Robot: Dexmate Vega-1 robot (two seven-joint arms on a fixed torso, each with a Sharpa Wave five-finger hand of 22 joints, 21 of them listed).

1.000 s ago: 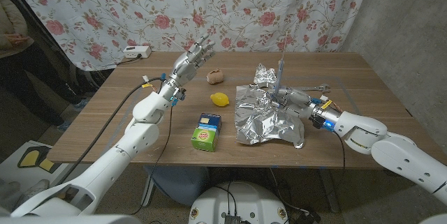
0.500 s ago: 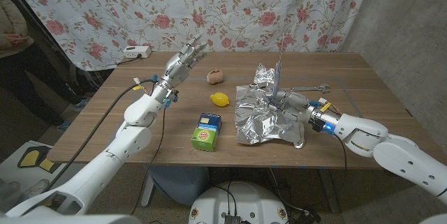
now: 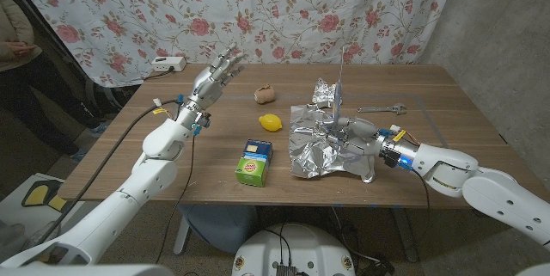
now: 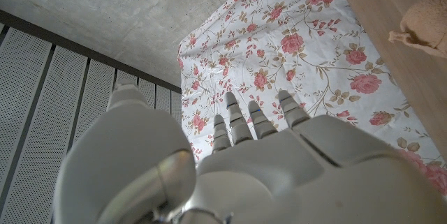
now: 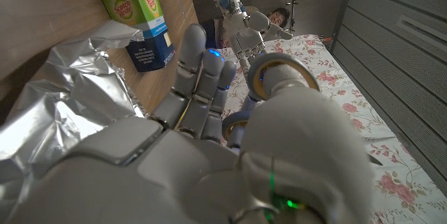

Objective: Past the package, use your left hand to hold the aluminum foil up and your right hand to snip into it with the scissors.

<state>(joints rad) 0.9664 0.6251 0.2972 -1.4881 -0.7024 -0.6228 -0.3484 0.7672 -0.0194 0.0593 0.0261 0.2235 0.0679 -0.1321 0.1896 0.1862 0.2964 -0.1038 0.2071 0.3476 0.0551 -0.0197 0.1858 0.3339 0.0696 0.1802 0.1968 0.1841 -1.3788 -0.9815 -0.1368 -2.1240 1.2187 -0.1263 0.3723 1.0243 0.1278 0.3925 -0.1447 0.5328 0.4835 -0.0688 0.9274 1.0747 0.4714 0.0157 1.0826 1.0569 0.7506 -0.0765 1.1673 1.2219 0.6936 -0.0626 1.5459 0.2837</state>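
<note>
Your right hand (image 3: pixel 354 130) already has the scissors (image 3: pixel 340 87): its fingers are curled through the handles over the middle of the aluminum foil (image 3: pixel 331 143), and the blades stand upright above the sheet. Whether the blades are parted is too fine to tell. The foil lies crumpled on the right half of the table (image 3: pixel 129 151), touching the wood, with its near edge close to the table's front edge. The package (image 3: pixel 253 162), a green and blue box, stands just beside the foil's left edge, near the front.

Your left hand (image 3: pixel 215 76) holds nothing. It hangs in the air with its fingers spread, over the far left part of the table, well apart from the foil. The lemon (image 3: pixel 271 122) and a brown lump (image 3: pixel 265 95) lie between it and the sheet.

So I judge the step in hand is the right hand's moving of the scissors, and the lift has not begun. The next move calls for bringing the scissors toward the front of the foil, while the left hand stays away. Thin foil will likely crumple or tear if you grab too much.
</note>
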